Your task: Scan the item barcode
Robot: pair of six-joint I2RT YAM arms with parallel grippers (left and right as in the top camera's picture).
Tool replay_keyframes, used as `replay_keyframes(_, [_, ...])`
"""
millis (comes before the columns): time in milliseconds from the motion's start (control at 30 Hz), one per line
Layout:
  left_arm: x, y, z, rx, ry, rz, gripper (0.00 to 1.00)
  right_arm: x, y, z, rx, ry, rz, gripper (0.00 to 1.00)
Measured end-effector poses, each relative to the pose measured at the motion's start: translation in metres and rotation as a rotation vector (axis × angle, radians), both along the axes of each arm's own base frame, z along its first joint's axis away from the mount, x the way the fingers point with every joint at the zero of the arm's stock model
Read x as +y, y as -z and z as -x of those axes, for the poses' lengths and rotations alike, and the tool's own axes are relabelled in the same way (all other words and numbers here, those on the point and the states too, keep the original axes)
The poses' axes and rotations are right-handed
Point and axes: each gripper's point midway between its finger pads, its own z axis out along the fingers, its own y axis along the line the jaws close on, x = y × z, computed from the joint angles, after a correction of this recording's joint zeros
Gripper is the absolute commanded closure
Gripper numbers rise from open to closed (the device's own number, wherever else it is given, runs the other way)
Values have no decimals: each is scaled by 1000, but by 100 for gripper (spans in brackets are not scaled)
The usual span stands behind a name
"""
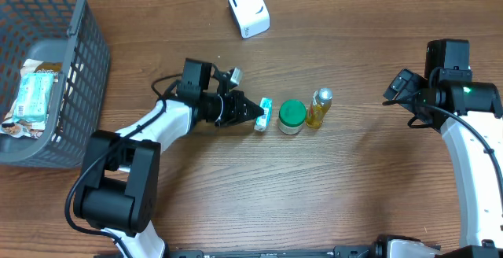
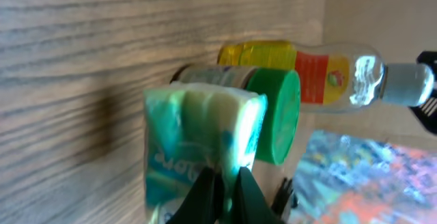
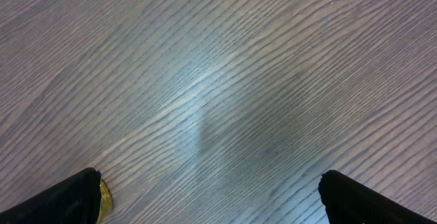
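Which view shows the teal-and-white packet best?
Left wrist: the teal-and-white packet sits close up, wrapper print visible. Overhead shows it tiny beside the green-lidded jar. Right wrist does not show it.

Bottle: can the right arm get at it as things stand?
Likely yes. The right gripper is open, and only bare table lies between it and the bottle. The jar sits on the bottle's far side, out of the way.

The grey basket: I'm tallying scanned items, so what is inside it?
A pale green packet lies over other wrappers. Anything beneath them, or low behind the basket wall, is covered and cannot be made out.
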Motion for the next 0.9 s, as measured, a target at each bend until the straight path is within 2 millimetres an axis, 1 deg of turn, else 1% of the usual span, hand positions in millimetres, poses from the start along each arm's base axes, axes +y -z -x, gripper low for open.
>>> replay_keyframes(167, [-2,4,4,38,-42,58,96,0,0,0,-1,1,0,0])
replay_keyframes(400, [1,15,12,96,-82,62,96,0,0,0,-1,1,0,0])
replay_keyframes(533, [-3,11,8,77,-87,81,95,0,0,0,-1,1,0,0])
replay_keyframes(633, [-11,7,8,61,-81,94,96,0,0,0,0,1,0,0])
replay_keyframes(733, [-15,8,9,61,-83,84,96,0,0,0,0,0,0,0])
replay_keyframes(900, [-16,12,7,60,-106,60,96,0,0,0,0,0,0,0])
